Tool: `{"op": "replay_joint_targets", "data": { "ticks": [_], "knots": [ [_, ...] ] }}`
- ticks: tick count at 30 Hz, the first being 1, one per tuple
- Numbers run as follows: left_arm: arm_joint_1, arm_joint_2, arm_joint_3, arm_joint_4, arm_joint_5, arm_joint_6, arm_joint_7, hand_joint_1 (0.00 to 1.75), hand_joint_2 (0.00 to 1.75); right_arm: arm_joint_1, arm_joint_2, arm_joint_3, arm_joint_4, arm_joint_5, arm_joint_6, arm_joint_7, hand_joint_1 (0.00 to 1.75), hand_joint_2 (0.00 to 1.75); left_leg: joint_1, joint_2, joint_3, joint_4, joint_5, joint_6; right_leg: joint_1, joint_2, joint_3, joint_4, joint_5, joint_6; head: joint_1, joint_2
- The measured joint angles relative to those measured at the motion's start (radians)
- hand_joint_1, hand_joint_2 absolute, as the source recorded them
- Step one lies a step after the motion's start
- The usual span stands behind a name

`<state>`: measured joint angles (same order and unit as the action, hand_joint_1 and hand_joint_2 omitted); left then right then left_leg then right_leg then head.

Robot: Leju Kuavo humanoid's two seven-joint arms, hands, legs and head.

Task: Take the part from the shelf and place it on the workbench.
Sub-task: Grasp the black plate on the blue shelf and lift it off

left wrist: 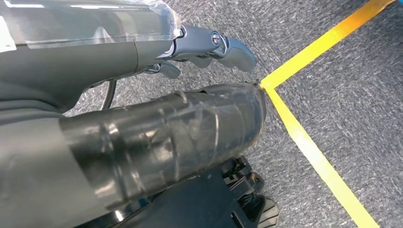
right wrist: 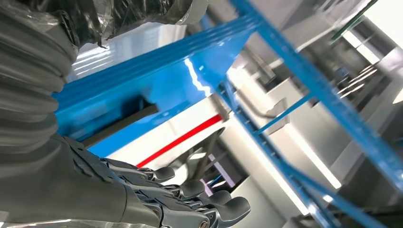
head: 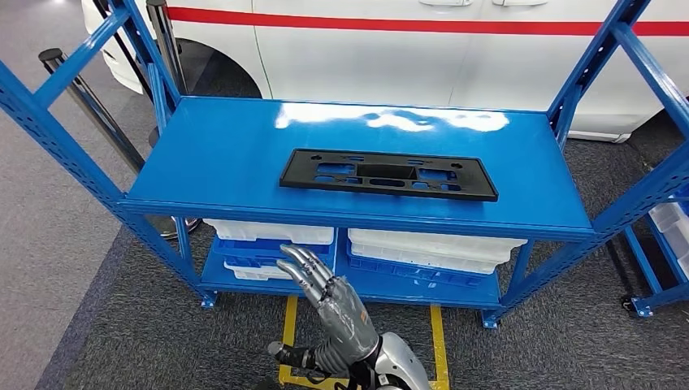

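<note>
The part (head: pixel 388 174) is a long, flat black plate with several cutouts. It lies flat on the blue shelf's top board (head: pixel 219 154), slightly right of the middle. My right hand (head: pixel 325 296) is raised in front of the shelf, below its front edge, fingers stretched out and apart, holding nothing and well short of the part. In the right wrist view the fingers (right wrist: pixel 190 204) point past the shelf, where the part's dark edge (right wrist: pixel 123 118) shows. My left hand (left wrist: pixel 209 45) hangs low over the grey carpet, holding nothing.
White bins (head: pixel 435 244) and blue trays (head: pixel 260 260) sit on the lower board. A white car with a red stripe (head: pixel 406 24) stands right behind the shelf. A stanchion post (head: pixel 89 97) is at the left, another blue rack (head: pixel 662 244) at the right, and yellow floor tape (head: pixel 439 341) below.
</note>
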<state>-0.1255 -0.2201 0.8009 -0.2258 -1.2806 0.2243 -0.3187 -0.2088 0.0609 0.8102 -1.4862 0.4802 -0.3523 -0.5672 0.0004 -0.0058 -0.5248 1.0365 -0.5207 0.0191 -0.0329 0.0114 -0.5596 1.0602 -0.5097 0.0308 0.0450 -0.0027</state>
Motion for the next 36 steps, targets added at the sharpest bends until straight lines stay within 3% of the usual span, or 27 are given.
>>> {"op": "replay_joint_targets", "data": {
  "ticks": [5, 7, 9, 11, 13, 14, 16, 18, 23, 25, 27, 28, 29, 30, 31, 33, 34, 36],
  "knots": [
    [-0.004, 0.001, -0.002, 0.000, 0.012, -0.008, -0.016, 0.00, 0.00, -0.003, -0.004, 0.022, 0.001, -0.034, 0.017, 0.005, 0.00, 1.75, -0.002, 0.000, -0.006, 0.007, 0.000, 0.006, -0.008, 0.000, -0.001, -0.009, 0.008, 0.009, 0.000, 0.000],
    [-0.003, 0.001, -0.001, 0.000, 0.024, -0.026, -0.041, 0.00, 0.00, -0.003, -0.006, 0.021, 0.003, -0.039, 0.017, 0.014, 0.00, 1.75, 0.001, 0.001, -0.001, -0.010, 0.011, 0.015, -0.006, -0.002, 0.002, -0.014, 0.009, 0.015, 0.000, 0.000],
    [-0.003, 0.002, 0.000, 0.000, 0.034, -0.045, -0.065, 0.00, 0.00, -0.002, -0.010, 0.020, 0.006, -0.049, 0.028, 0.031, 0.00, 0.87, 0.006, 0.005, 0.007, -0.032, 0.024, 0.026, -0.002, -0.004, -0.019, 0.028, -0.017, 0.015, 0.001, 0.000],
    [-0.001, 0.003, 0.001, 0.000, 0.041, -0.063, -0.077, 0.00, 0.00, 0.000, -0.017, 0.017, 0.013, -0.065, 0.056, 0.054, 0.00, 0.87, 0.007, 0.007, 0.008, -0.039, 0.029, 0.031, 0.001, -0.006, -0.081, 0.142, -0.068, 0.012, 0.001, 0.000],
    [0.002, 0.005, 0.004, 0.000, 0.049, -0.083, -0.084, 0.00, 0.00, 0.005, -0.026, 0.011, 0.023, -0.075, 0.080, 0.076, 0.00, 1.75, 0.005, 0.007, 0.008, -0.038, 0.028, 0.032, 0.002, -0.006, -0.138, 0.236, -0.086, 0.012, 0.001, 0.000],
    [0.004, 0.006, 0.005, 0.000, 0.052, -0.093, -0.088, 0.00, 0.00, 0.008, -0.030, 0.007, 0.028, -0.076, 0.084, 0.084, 0.00, 1.75, 0.004, 0.007, 0.009, -0.037, 0.026, 0.031, 0.002, -0.006, -0.144, 0.236, -0.067, 0.012, 0.001, 0.000],
    [0.009, 0.008, 0.009, 0.000, 0.056, -0.107, -0.093, 0.00, 0.00, 0.010, -0.033, -0.002, 0.033, -0.069, 0.083, 0.094, 0.00, 1.75, 0.005, 0.004, 0.014, -0.031, 0.018, 0.026, 0.002, -0.006, -0.109, 0.135, 0.009, 0.007, 0.002, 0.000],
    [0.012, 0.009, 0.012, 0.000, 0.058, -0.110, -0.095, 0.00, 0.00, 0.011, -0.033, -0.007, 0.036, -0.056, 0.078, 0.097, 0.00, 1.75, 0.002, 0.003, 0.012, -0.020, 0.006, 0.015, 0.006, -0.007, -0.066, 0.031, 0.053, -0.002, 0.001, 0.000],
    [0.014, 0.011, 0.021, 0.000, 0.062, -0.103, -0.096, 0.00, 0.00, 0.018, -0.034, -0.013, 0.036, -0.031, 0.057, 0.098, 0.00, 1.75, 0.005, 0.003, 0.002, -0.005, -0.010, -0.014, 0.011, -0.005, -0.053, -0.009, 0.052, -0.029, 0.000, 0.000],
    [0.014, 0.011, 0.023, 0.000, 0.063, -0.102, -0.096, 0.00, 0.00, 0.018, -0.034, -0.018, 0.034, -0.025, 0.043, 0.098, 0.00, 1.75, 0.008, 0.004, -0.035, 0.075, -0.056, -0.023, 0.008, -0.008, -0.046, -0.018, 0.053, -0.038, -0.001, 0.000],
    [0.016, 0.011, 0.024, 0.000, 0.063, -0.102, -0.096, 0.00, 0.00, 0.020, -0.035, -0.025, 0.032, -0.021, 0.033, 0.099, 0.00, 1.75, 0.011, 0.004, -0.103, 0.206, -0.108, -0.030, 0.009, -0.011, -0.045, -0.018, 0.052, -0.041, -0.001, 0.000],
    [0.019, 0.011, 0.024, 0.000, 0.063, -0.102, -0.096, 0.00, 0.00, 0.021, -0.036, -0.029, 0.032, -0.020, 0.030, 0.100, 0.00, 1.75, 0.013, 0.004, -0.129, 0.249, -0.115, -0.032, 0.010, -0.011, -0.045, -0.018, 0.052, -0.042, -0.001, 0.000],
    [0.021, 0.011, 0.025, 0.000, 0.063, -0.101, -0.096, 0.00, 0.00, 0.023, -0.037, -0.032, 0.032, -0.019, 0.028, 0.100, 0.00, 1.75, 0.014, 0.004, -0.139, 0.259, -0.103, -0.034, 0.009, -0.011, -0.044, -0.018, 0.051, -0.042, -0.001, 0.000],
    [0.022, 0.011, 0.025, 0.000, 0.063, -0.101, -0.096, 0.00, 0.00, 0.023, -0.038, -0.035, 0.031, -0.019, 0.026, 0.101, 0.00, 1.75, 0.016, 0.004, -0.129, 0.227, -0.072, -0.035, 0.008, -0.010, -0.043, -0.017, 0.051, -0.042, -0.001, 0.000],
    [0.023, 0.011, 0.025, 0.000, 0.063, -0.101, -0.096, 0.00, 0.00, 0.023, -0.038, -0.037, 0.029, -0.019, 0.025, 0.101, 0.00, 1.75, 0.018, 0.004, -0.105, 0.166, -0.030, -0.036, 0.007, -0.009, -0.041, -0.016, 0.050, -0.040, -0.001, 0.000],
    [0.022, 0.012, 0.025, 0.001, 0.063, -0.101, -0.096, 0.00, 0.00, 0.024, -0.038, -0.040, 0.023, -0.018, 0.021, 0.101, 0.00, 1.75, 0.018, 0.002, -0.053, 0.044, 0.022, -0.033, 0.009, -0.007, -0.042, -0.012, 0.047, -0.031, -0.001, 0.000],
    [0.021, 0.012, 0.025, 0.002, 0.063, -0.101, -0.096, 0.00, 0.00, 0.024, -0.038, -0.042, 0.020, -0.017, 0.020, 0.101, 0.00, 1.75, 0.017, 0.002, -0.041, 0.012, 0.030, -0.028, 0.011, -0.007, -0.043, -0.011, 0.048, -0.025, -0.001, 0.000],
    [0.022, 0.013, 0.025, 0.002, 0.063, -0.102, -0.097, 0.00, 0.00, 0.025, -0.039, -0.047, 0.012, -0.015, 0.018, 0.100, 0.00, 1.75, 0.012, 0.000, -0.038, -0.002, 0.030, -0.013, 0.013, -0.006, -0.045, -0.014, 0.052, -0.012, 0.000, 0.000]
  ]
}}
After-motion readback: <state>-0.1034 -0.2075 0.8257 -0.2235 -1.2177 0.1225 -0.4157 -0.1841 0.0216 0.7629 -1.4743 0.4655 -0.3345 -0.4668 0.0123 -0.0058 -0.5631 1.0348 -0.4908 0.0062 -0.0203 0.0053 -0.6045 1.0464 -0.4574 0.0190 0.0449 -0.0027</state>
